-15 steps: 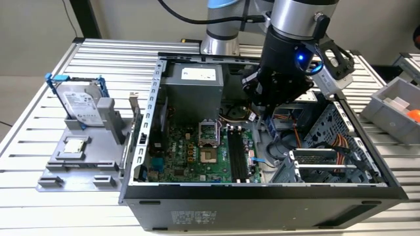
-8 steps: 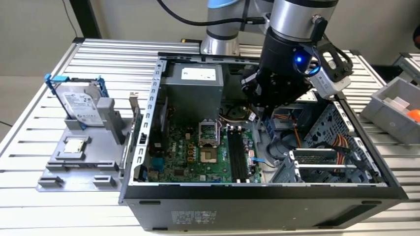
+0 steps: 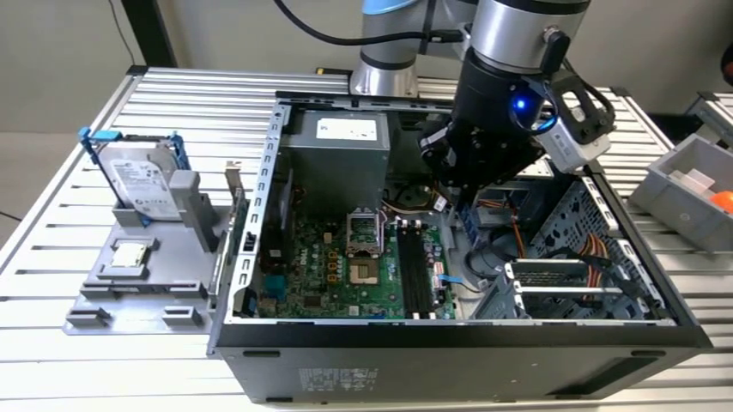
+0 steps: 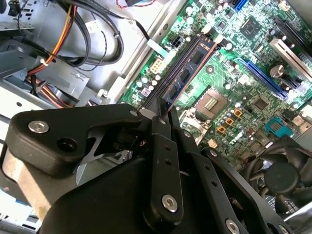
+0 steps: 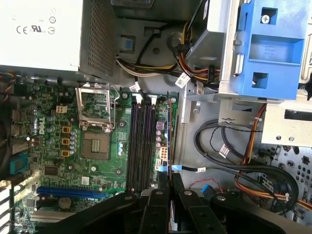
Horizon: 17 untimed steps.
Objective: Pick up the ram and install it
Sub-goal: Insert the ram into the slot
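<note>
Ram was in the gripper, pinched edge-on between the two fingers. Chips on one face showed in the second wrist view. In the first wrist view it read as a thin dark line running out from the gripper.

Position: inside the open case, over the motherboard, parallel to the black memory slots on the side away from the processor socket. Couldn't tell whether its bottom edge was already in a slot or just above one.

In the exterior view the arm's wrist sat at about 1 o'clock from the socket. The hard drive and the small silver chip were on the grey stand outside, at 9 o'clock from the case, well apart from the work.

Handling, my judgement:
- Light and stiff along its length, but a thin board, so it won't like twisting or side load.
- Fragile at the contact edge and the chips; keep the pads off both where possible.
- Smooth faces, so it could slip or tilt in a narrow pinch.
- Best hold is on the flat faces near the top edge, around mid-length, so the push goes straight down and both ends seat evenly.
- The hold looked closer to one end; hard to confirm.
</note>
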Available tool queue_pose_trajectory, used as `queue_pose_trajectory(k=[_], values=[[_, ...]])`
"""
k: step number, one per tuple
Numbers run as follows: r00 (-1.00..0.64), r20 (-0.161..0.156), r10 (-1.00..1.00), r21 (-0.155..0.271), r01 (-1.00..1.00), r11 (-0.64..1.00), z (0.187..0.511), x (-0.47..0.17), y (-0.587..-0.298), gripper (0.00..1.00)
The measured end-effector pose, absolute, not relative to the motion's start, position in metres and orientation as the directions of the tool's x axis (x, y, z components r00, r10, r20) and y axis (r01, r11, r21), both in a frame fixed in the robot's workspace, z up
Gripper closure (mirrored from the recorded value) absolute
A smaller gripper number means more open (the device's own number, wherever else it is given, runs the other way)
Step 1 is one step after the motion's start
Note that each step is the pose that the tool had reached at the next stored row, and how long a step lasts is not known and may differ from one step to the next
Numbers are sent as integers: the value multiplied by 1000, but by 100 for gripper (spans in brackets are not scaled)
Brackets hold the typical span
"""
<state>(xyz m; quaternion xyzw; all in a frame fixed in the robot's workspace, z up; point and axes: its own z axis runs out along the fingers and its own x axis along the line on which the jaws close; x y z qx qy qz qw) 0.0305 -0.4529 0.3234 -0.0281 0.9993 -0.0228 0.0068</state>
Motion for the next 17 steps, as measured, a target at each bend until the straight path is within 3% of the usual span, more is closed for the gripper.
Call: queue_pose_trajectory(k=[17], values=[[-1000, -10, -3, -10, -3, 1000, 317, 31, -453, 100]])
